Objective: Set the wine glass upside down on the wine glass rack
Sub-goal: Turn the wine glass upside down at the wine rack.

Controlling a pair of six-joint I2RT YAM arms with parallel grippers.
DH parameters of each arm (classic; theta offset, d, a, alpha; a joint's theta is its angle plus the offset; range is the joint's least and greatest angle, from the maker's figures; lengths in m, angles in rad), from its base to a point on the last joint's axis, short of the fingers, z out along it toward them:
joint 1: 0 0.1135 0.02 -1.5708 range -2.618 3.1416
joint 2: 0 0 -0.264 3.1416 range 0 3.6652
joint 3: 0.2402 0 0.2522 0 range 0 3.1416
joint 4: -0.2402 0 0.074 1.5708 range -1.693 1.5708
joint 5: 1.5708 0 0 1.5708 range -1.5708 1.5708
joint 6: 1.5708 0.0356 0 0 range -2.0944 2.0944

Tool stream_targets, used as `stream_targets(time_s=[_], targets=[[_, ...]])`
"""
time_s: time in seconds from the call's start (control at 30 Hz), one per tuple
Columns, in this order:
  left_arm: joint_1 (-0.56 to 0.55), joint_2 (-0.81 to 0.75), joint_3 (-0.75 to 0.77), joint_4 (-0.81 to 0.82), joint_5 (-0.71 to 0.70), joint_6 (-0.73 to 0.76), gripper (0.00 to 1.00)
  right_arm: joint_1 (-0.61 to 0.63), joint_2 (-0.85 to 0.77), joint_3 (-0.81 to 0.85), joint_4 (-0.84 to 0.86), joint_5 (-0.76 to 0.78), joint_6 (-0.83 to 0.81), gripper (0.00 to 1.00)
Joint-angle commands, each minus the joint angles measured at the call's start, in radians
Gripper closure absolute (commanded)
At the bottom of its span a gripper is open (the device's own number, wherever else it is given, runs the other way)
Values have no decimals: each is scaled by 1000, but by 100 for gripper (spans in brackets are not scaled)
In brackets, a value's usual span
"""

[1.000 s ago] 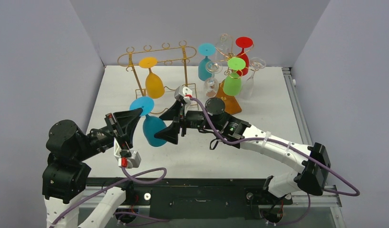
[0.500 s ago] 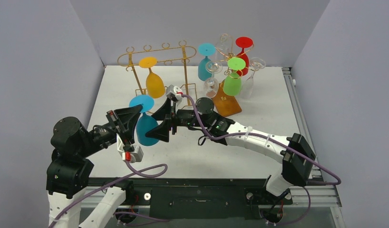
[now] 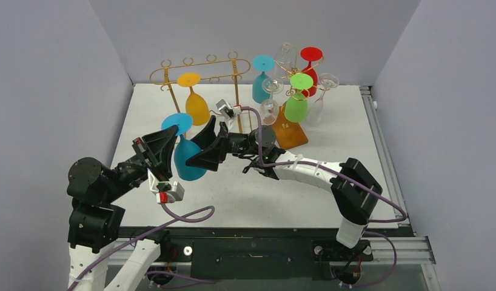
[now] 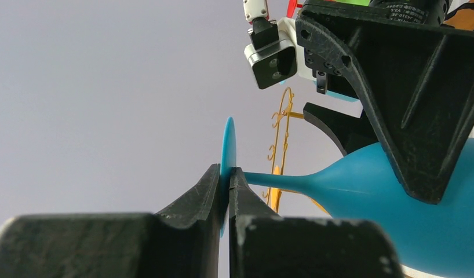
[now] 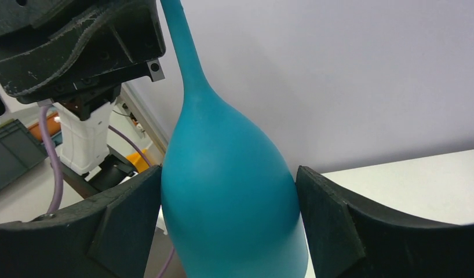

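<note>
Teal wine glass [image 3: 184,162], one, clenched by left pincer [image 4: 225,176] at foot, right pincer [image 5: 229,171] open around bowl.

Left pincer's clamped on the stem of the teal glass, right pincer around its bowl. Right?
Not quite. The left pincer is clamped on the edge of the foot disc of the teal glass, not on the stem, which runs free past the fingertips; the left wrist view shows it. The right pincer is around its bowl, as you said.

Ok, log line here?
left end effector: shut on teal wine glass foot; right end effector: open around bowl; gold wire rack: not reached
</note>
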Motion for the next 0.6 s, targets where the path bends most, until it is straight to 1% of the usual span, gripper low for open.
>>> stream_targets(time_s=[0.0,0.13,0.2,0.33,0.37,0.4,0.43,0.57], targets=[[-6,6,-7,116,51,-45,100,27,-28,32,142,-78,69,23],[-5,12,-4,109,50,-44,100,27,-82,24,-58,-63,-98,24],[-5,15,-2,114,46,-41,100,26,-105,22,-137,-57,-166,27],[-5,27,8,128,43,-56,100,19,-128,11,-206,-34,-231,33],[-5,29,9,130,42,-58,98,16,-135,8,-221,-23,-245,34],[-5,32,12,130,40,-61,86,14,-141,6,-246,-9,-266,34],[-5,33,16,130,36,-68,71,13,-149,6,-271,7,-289,34],[-5,47,42,121,8,-80,32,-1,-175,11,-386,76,-390,35]])
